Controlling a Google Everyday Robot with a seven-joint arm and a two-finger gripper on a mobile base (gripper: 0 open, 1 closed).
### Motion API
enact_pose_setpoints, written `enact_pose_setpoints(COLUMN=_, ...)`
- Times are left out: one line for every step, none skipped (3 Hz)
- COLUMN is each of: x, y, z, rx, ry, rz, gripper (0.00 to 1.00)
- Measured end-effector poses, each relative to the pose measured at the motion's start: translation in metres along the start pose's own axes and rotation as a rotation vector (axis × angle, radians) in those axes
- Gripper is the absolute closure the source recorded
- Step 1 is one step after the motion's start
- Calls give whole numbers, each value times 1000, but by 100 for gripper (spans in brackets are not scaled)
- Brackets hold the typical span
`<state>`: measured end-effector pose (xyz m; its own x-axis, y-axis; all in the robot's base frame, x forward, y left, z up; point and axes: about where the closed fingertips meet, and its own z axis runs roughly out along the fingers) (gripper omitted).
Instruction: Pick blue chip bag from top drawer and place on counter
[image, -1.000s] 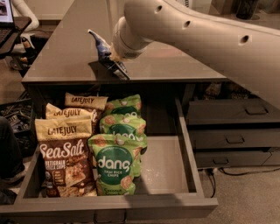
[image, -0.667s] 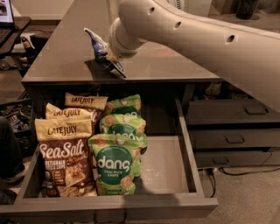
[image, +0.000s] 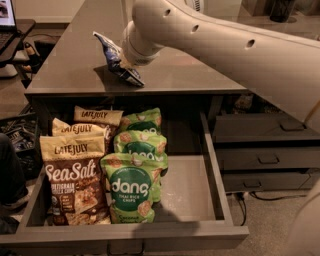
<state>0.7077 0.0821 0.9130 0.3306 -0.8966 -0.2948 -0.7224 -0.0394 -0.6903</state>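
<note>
Looking at this one, my main worry is the bag (image: 112, 52) ending up back in the drawer. The gripper (image: 124, 59) is over the counter (image: 190, 75), but close to its near edge. The open drawer (image: 220, 185) sits right below the gripper, on the camera side. If it lets go with the bag tipped like this, the bag could flop toward that edge and slide off. It'd land on the Dang bags (image: 131, 187) or the Late July bags (image: 75, 170) down there. Puffy, crinkly bags don't stay where you drop them, so a tilted release would be the likely cause. Moving further from the edge first seems safer.

As for the gripper: it is starting to open around the bag's middle, with nothing else in it. The bag sticks out to its camera-left, tilted, top corner up in the air. The bottom corner is touching or just above the counter, can't tell which.
</note>
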Motion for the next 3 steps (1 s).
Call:
enact_pose_setpoints(x=0, y=0, z=0, rx=0, ry=0, rz=0, gripper=59)
enact_pose_setpoints(x=0, y=0, z=0, rx=0, ry=0, rz=0, gripper=36)
enact_pose_setpoints(x=0, y=0, z=0, rx=0, ry=0, rz=0, gripper=13)
